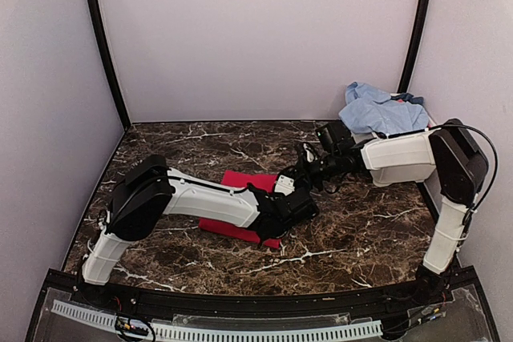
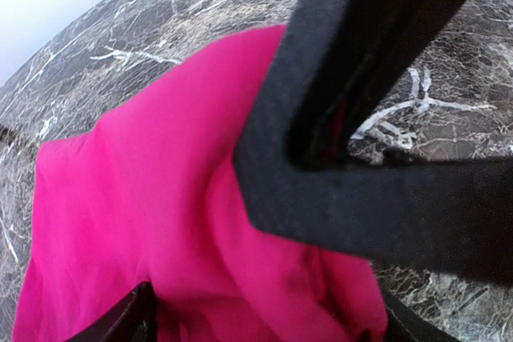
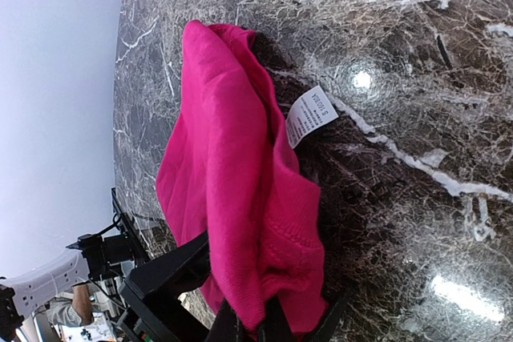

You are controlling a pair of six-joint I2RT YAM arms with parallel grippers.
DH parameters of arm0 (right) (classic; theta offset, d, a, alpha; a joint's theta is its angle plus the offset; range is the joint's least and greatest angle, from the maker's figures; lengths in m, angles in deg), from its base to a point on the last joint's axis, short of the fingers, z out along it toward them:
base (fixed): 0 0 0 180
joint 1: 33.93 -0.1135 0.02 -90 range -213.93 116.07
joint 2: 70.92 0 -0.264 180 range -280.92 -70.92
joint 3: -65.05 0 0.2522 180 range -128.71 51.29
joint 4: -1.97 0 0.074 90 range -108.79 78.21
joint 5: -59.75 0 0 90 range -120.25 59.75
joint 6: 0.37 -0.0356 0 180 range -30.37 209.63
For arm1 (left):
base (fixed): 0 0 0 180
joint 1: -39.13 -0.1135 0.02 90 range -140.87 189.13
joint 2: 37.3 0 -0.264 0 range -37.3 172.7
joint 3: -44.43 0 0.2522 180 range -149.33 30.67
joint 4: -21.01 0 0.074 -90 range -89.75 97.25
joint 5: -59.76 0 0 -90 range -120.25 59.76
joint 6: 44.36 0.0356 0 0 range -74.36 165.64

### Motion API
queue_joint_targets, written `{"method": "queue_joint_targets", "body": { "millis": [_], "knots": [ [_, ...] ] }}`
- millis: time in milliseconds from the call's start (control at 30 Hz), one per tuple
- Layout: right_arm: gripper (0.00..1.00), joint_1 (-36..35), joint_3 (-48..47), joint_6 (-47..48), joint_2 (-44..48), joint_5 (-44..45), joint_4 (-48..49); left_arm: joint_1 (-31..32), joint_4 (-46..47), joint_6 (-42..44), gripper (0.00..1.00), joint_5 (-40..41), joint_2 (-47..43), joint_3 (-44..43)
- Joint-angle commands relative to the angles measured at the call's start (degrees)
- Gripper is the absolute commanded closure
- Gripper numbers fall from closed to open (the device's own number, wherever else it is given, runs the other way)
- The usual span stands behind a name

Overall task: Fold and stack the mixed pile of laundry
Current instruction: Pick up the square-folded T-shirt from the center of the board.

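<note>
A pink-red garment point(image 1: 236, 198) lies bunched on the marble table point(image 1: 361, 230) in the middle. It fills the left wrist view point(image 2: 144, 198) and hangs in a fold in the right wrist view point(image 3: 224, 174), with a white label point(image 3: 311, 115) showing. My right gripper point(image 3: 255, 327) is shut on a fold at the garment's right edge point(image 1: 300, 172). My left gripper point(image 2: 264, 326) sits at the same edge point(image 1: 292, 207), its fingers point(image 2: 132, 322) apart with cloth bunched between them. A light-blue shirt point(image 1: 375, 111) and a darker blue piece point(image 1: 410, 99) lie at the back right.
Pale walls with black corner posts point(image 1: 104, 46) close in the table at the back and sides. The right gripper's black finger point(image 2: 337, 78) crosses the left wrist view close above the cloth. The left arm point(image 1: 200, 198) lies across the garment.
</note>
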Motion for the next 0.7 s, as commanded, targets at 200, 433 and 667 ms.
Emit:
{"method": "queue_joint_targets", "body": {
  "millis": [200,433,667],
  "knots": [
    [1.00,-0.4,-0.3,-0.6,1.8,1.0,1.8,2.4,-15.4,-7.4,0.43,5.5,1.0,-3.7],
    [1.00,-0.4,-0.5,-0.5,1.4,1.3,1.7,3.2,-17.5,-4.8,0.89,4.4,-1.0,-4.8],
    [0.87,0.8,-1.1,-0.5,1.2,-0.7,1.9,3.1,-13.5,-0.1,1.00,1.3,-5.0,-2.4]
  ]
}}
